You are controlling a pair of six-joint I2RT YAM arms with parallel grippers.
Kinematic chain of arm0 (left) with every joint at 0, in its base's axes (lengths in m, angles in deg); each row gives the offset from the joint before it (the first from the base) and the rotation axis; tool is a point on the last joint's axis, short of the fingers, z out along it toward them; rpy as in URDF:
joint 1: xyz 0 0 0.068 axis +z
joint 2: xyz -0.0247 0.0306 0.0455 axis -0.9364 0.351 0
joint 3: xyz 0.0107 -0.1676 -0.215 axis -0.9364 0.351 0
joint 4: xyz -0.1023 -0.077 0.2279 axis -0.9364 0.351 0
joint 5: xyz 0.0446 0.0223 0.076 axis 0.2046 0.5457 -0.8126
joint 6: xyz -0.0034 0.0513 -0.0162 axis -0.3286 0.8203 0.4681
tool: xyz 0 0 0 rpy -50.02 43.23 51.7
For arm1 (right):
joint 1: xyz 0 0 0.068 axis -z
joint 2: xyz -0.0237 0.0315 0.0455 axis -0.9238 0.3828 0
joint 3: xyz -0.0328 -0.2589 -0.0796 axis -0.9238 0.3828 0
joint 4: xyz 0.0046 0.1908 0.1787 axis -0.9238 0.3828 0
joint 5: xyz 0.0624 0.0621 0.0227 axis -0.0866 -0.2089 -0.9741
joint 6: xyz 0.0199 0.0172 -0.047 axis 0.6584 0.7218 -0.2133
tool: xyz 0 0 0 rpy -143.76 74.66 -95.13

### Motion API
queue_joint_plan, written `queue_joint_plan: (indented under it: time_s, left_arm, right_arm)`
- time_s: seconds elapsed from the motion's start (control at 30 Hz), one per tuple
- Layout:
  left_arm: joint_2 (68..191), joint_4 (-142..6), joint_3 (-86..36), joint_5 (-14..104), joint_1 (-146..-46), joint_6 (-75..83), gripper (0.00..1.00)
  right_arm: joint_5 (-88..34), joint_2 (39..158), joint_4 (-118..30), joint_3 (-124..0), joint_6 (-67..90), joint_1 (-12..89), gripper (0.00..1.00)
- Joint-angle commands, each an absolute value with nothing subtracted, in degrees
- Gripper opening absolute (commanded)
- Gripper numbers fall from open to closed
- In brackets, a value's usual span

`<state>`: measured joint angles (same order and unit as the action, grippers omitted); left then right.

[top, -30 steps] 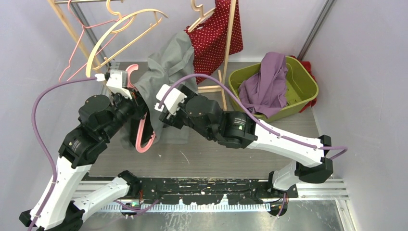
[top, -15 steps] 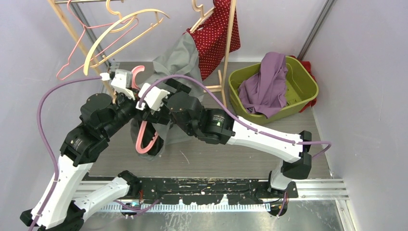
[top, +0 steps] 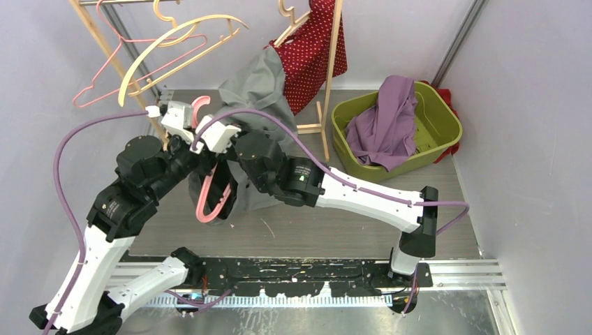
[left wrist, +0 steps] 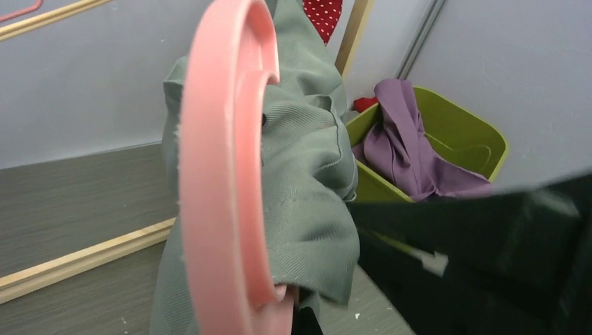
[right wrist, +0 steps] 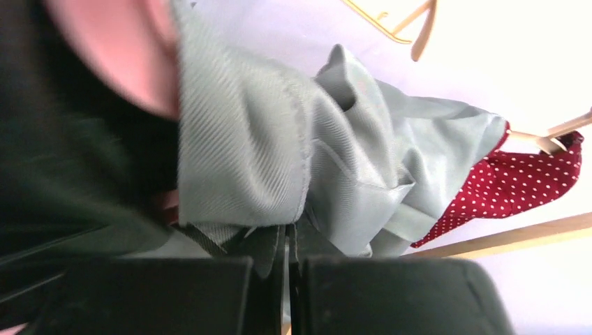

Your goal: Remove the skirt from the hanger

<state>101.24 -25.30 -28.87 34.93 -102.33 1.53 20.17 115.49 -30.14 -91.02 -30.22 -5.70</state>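
A grey skirt [top: 262,80] hangs over a pink hanger [top: 208,202] at the left middle of the table. My left gripper [top: 197,155] is shut on the hanger; in the left wrist view the hanger [left wrist: 223,174] rises from the jaws with the skirt [left wrist: 307,181] draped over it. My right gripper [top: 218,159] is right beside it, mostly hidden under its wrist from above. In the right wrist view the right gripper [right wrist: 286,279] is shut on a fold of the skirt [right wrist: 279,153], with the hanger [right wrist: 119,49] at the upper left.
A green bin [top: 447,122] with a purple garment [top: 387,118] stands at the back right. A red dotted garment [top: 311,49] hangs on the wooden rack [top: 329,77]. Empty yellow [top: 167,49] and pink wire [top: 112,77] hangers hang back left.
My right arm has swung left to the hanger and its jaws have closed on the skirt's fabric. The skirt has barely changed its place or shape. The left arm has barely moved.
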Motion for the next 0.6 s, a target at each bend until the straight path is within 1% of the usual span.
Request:
queue_joint_plan:
  time_s: [0.0,0.1,0.27,0.47,0.57]
  left_arm:
    - [99.8,-26.0,-29.0,38.9,-103.0,2.2,0.00]
    - [100.0,-24.0,-29.2,40.5,-102.9,2.9,0.00]
    - [100.7,-15.7,-30.4,46.0,-103.0,5.4,0.00]
    - [97.0,-9.3,-30.2,57.1,-103.7,8.0,0.00]
    - [92.7,-11.2,-29.5,63.1,-103.7,10.5,0.00]
  right_arm:
    - [28.8,110.7,-43.8,-91.3,-33.4,-2.2,0.01]
    - [30.4,108.9,-48.6,-92.0,-39.4,0.9,0.01]
    - [30.2,108.8,-49.0,-98.9,-40.7,6.8,0.01]
    - [29.4,110.1,-50.3,-99.9,-43.8,9.7,0.01]
    - [29.7,109.9,-49.4,-98.6,-43.6,10.1,0.01]
